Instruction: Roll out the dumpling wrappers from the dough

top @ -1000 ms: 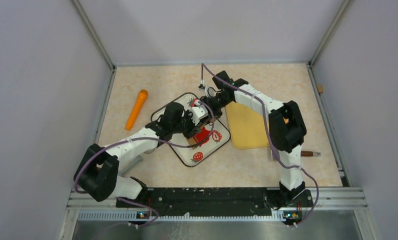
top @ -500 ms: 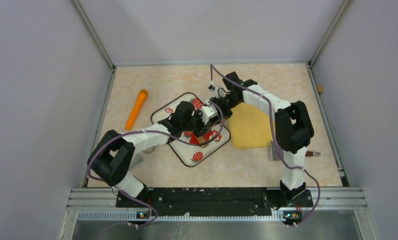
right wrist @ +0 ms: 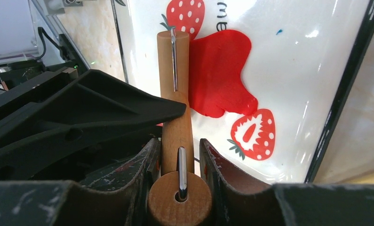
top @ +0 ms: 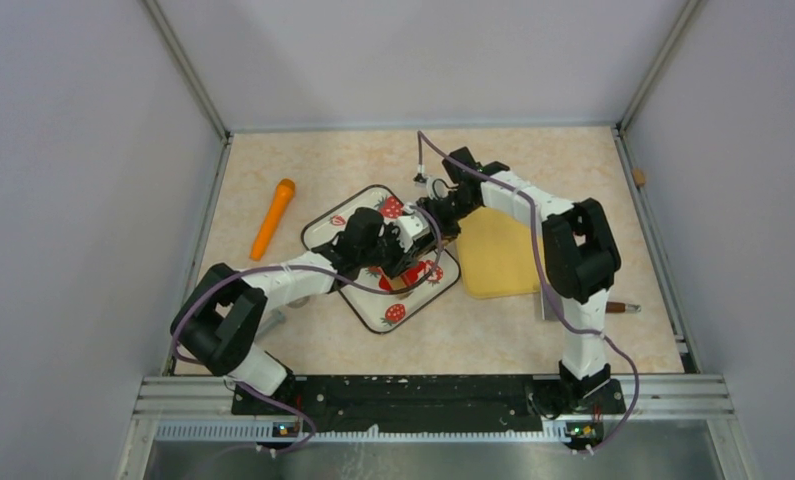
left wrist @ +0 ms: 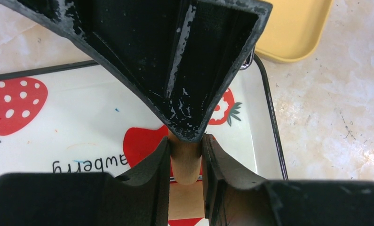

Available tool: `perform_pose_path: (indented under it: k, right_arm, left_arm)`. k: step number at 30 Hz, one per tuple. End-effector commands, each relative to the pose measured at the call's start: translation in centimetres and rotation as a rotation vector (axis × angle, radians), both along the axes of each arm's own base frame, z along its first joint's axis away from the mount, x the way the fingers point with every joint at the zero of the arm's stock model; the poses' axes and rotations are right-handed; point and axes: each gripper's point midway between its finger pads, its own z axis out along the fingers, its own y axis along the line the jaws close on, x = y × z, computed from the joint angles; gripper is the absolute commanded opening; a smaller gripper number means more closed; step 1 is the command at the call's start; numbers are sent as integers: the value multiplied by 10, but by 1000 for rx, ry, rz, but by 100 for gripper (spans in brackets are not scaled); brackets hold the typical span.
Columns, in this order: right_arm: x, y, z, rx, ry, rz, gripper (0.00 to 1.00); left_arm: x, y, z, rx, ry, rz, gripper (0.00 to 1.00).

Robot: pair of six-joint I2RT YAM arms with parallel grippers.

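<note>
Bearing the dough [right wrist: 220, 70], a strawberry tray [top: 368, 300] sits beside a yellow tray [top: 498, 262].

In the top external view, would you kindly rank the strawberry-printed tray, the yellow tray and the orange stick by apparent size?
1. strawberry-printed tray: largest, though partly covered.
2. yellow tray: somewhat smaller, one edge hidden.
3. orange stick: clearly smallest.

Smooth wooden roller [right wrist: 181, 127], glossy plastic tray [right wrist: 312, 56], matt red dough [right wrist: 220, 70]

One left gripper [left wrist: 186, 155], one right gripper [right wrist: 178, 157], one rolling pin [right wrist: 177, 127], one dough blob [right wrist: 220, 70], one strawberry tray [top: 369, 301], one yellow tray [top: 493, 262], one orange stick [top: 273, 218].
</note>
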Motion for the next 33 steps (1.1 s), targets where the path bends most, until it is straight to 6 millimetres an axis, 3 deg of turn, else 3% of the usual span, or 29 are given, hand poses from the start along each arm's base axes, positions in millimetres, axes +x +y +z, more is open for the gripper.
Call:
perform_pose_path:
  k: [1,9,15,18,23,26,29,33]
  right_arm:
    - [-5,34,-41,-25,-89,89,0]
    - [-7,44,-47,-32,-82,102,0]
    - [-10,55,-41,-10,-87,113,0]
    - [-9,66,-20,50,-88,117,0]
    - [1,84,51,196,-174,133,0]
    - [8,81,84,247,-202,95,0]
    - [18,66,93,230,-195,1,0]
    - [33,41,83,172,-149,-125,0]
  left_arm:
    - [-29,-22,13,-100,44,-116,0]
    - [-33,-10,9,-82,53,-101,0]
    - [-37,2,10,-63,64,-92,0]
    - [-40,6,19,-56,46,-111,0]
    - [-45,5,68,-91,-60,-183,0]
    - [-41,-1,93,-121,-106,-199,0]
    - [-28,-8,101,-137,-97,-161,0]
    - [-11,-22,101,-163,-66,-142,0]
